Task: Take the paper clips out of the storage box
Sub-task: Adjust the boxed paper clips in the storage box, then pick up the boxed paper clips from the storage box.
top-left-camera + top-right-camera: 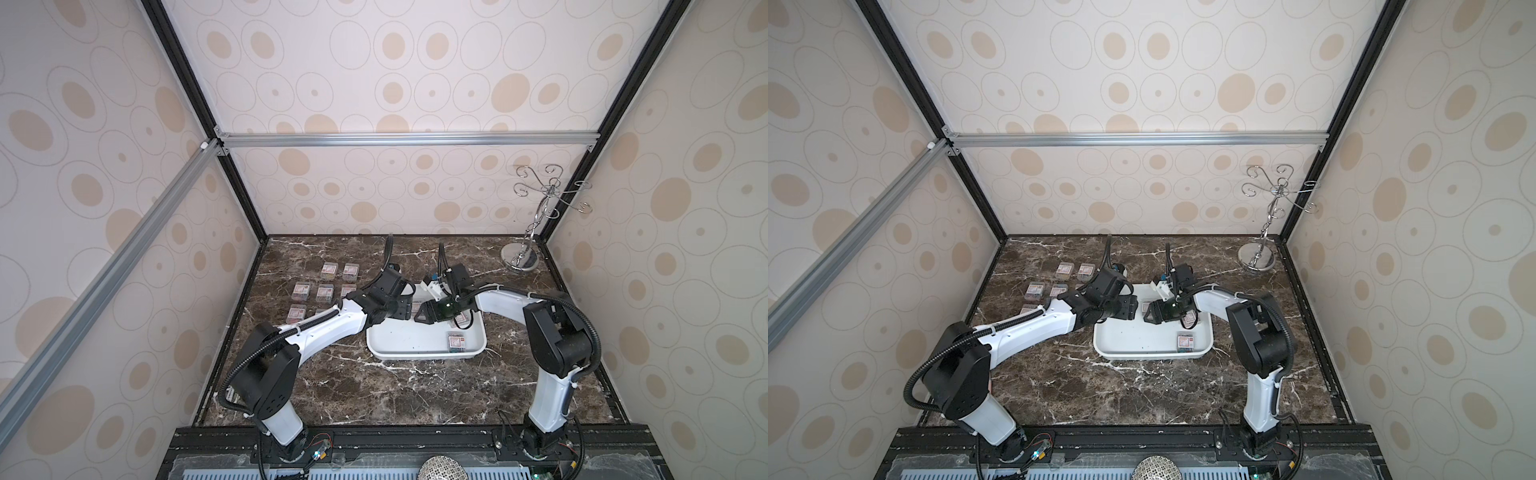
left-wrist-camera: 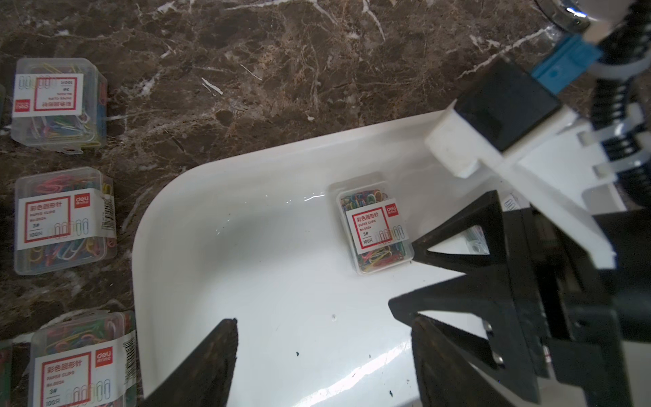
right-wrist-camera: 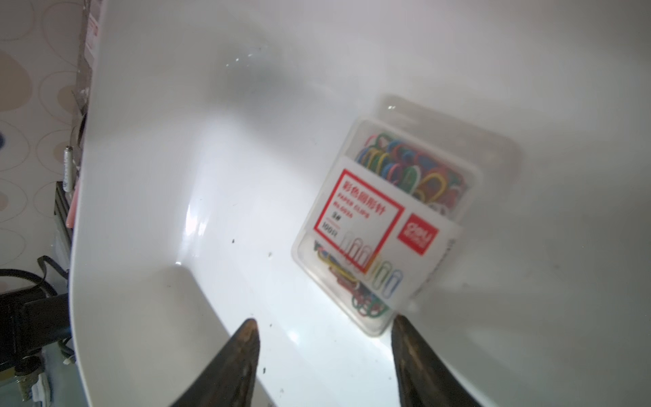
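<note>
Shallow white storage box (image 1: 399,338), few clear red-labelled paper-clip boxes (image 1: 457,343) flat inside, others in rows just outside it

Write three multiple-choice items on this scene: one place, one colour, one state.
1. On the table, the metal hook stand is at: A) far right corner; B) near left corner; C) centre.
2. The storage box is: A) blue; B) white; C) black.
3. The left end effector is: A) shut on a box; B) shut, empty; C) open, empty.
Key: 1 A, its base sits in that corner; 2 B, rim and floor are white; 3 C, its fingers stand apart over bare floor.
</note>
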Robot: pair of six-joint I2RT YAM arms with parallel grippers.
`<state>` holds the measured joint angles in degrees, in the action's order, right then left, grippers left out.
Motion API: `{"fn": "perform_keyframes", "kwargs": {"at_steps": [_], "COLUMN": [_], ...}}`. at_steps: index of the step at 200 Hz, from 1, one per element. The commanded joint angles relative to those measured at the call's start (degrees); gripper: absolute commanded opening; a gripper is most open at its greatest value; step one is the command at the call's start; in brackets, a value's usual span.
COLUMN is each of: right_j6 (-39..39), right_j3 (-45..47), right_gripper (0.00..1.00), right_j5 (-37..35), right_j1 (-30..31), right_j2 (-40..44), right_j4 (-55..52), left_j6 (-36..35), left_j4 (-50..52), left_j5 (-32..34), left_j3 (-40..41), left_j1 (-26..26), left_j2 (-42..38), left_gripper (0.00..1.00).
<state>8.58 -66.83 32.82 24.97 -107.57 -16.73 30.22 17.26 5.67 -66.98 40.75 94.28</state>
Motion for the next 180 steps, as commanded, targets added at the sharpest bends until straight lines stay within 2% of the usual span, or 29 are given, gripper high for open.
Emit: {"fn": "perform_keyframes", "kwargs": {"at_steps": [1, 29, 67, 98, 121, 180], "right_j6": [1.24, 1.92, 4.3, 6.22, 7.14, 7.08], "right_j3": [0.63, 1.31, 4.14, 7.84, 11.01, 14.08], "right_gripper": [0.6, 0.6, 0.59, 0.59, 0.58, 0.59], "right_j5": [1.27, -4.05, -6.47, -8.03, -7.99, -7.77], "right_j1": [-0.21, -1.06, -4.14, -6.39, -7.4, -8.1], "right_j2": [4.45, 9.08, 14.99, 19.64, 21.48, 23.2], "right_j4": [-0.55, -4.32, -4.71, -4.32, -3.52, -3.32], "left_j6": [0.68, 1.07, 2.16, 2.74, 4.62, 5.84], "left_j4": [0.03, -0.16, -0.83, 1.65, 3.72, 6.86], "left_j5": [-0.56, -1.07, -1.77, 1.29, 6.96, 9.35], "left_j3": [-0.18, -0.33, -1.96, -6.97, -10.8, -19.11], "left_j1": [-0.23, 0.45, 2.59, 4.56, 5.73, 7.24], "left_j2": [0.0, 1.03, 4.45, 9.33, 12.32, 20.82], "left_gripper": [0.77, 0.78, 0.78, 0.78, 0.78, 0.8]}}
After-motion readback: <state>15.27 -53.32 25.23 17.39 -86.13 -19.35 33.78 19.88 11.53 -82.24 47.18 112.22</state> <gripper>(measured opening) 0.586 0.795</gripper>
